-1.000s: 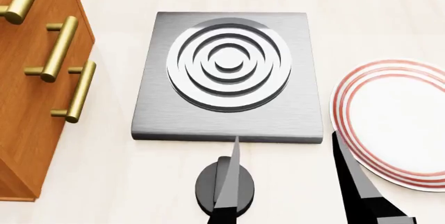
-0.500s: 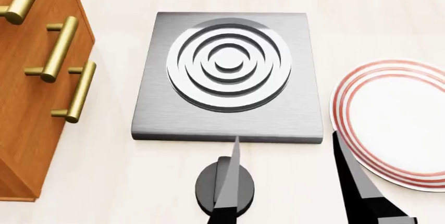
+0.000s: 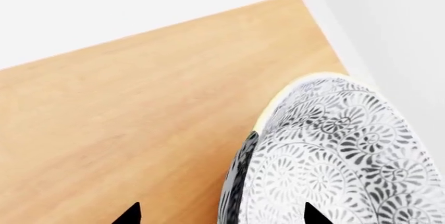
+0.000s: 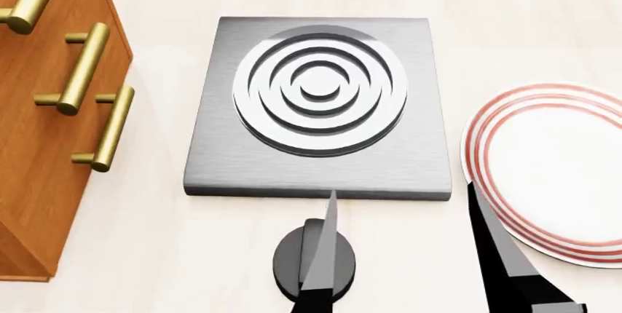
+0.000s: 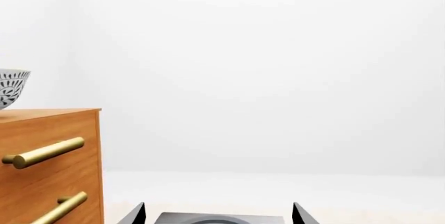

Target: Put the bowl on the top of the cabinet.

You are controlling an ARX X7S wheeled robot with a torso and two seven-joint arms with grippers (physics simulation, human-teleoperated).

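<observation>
The bowl [image 5: 10, 86] sits upright atop the cabinet [image 5: 49, 151]; left gripper [image 3: 219, 214] apart, seemingly straddling its rim.

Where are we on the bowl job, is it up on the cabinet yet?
Mostly done: the right wrist view shows the bowl sitting on the cabinet top. In hand: the left claw sits open right at the bowl's rim, one tip over it. Left: back that claw away. The right claw is open and empty.
</observation>
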